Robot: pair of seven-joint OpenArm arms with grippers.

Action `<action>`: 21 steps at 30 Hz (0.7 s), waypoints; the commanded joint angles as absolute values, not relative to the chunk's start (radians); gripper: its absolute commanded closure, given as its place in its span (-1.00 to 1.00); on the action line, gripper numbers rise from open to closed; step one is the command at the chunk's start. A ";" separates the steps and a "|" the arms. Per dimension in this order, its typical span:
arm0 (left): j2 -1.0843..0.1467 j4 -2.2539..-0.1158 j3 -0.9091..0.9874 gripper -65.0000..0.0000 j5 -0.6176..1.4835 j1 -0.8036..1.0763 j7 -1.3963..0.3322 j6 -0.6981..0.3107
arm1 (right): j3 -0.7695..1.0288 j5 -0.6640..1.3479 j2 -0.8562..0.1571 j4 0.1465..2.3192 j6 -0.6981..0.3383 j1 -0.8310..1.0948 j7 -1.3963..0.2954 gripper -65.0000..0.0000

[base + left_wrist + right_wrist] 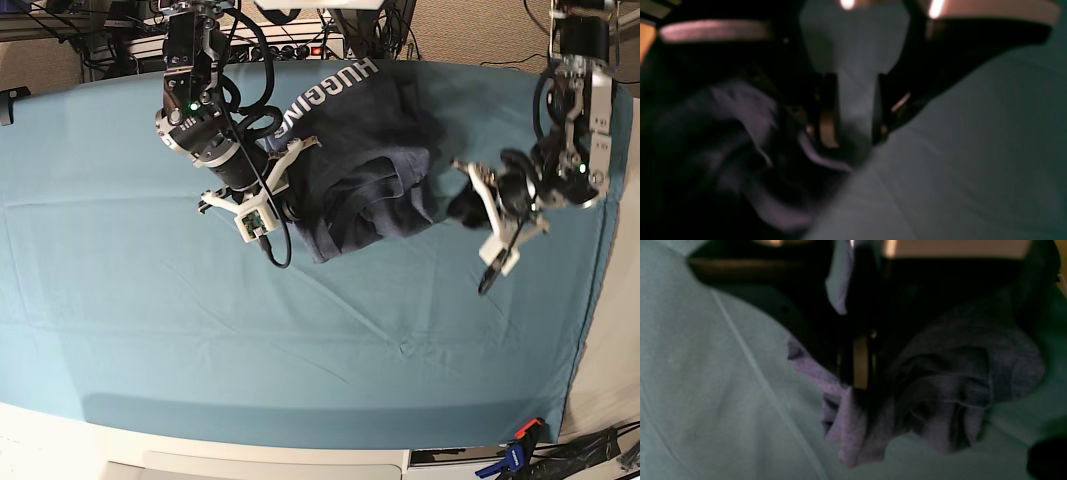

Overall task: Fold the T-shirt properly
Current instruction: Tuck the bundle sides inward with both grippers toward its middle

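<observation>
The T-shirt [365,160] is seen bunched up in a rumpled heap on the far middle of the teal cloth [300,340], with the white "HUGGING" lettering [322,95] showing along its far edge. The right gripper [858,373] is pressed together on a fold at the shirt's edge, and purple-grey fabric can be seen pinched between the jaws and hanging below them in the right wrist view. The left gripper [853,133] is spread apart, with nothing caught between its fingers; only bare cloth is seen in the gap. A dark hem of the shirt is seen just beside its left finger [828,130], though that view is pretty blurry, so contact can't be made out.
</observation>
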State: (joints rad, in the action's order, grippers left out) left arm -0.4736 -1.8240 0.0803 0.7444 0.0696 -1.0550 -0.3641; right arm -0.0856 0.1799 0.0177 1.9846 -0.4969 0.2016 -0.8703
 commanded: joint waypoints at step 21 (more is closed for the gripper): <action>-0.344 -1.853 0.094 0.42 0.868 0.161 -1.051 -0.421 | -0.086 0.183 0.019 1.927 -0.496 0.204 -0.835 1.00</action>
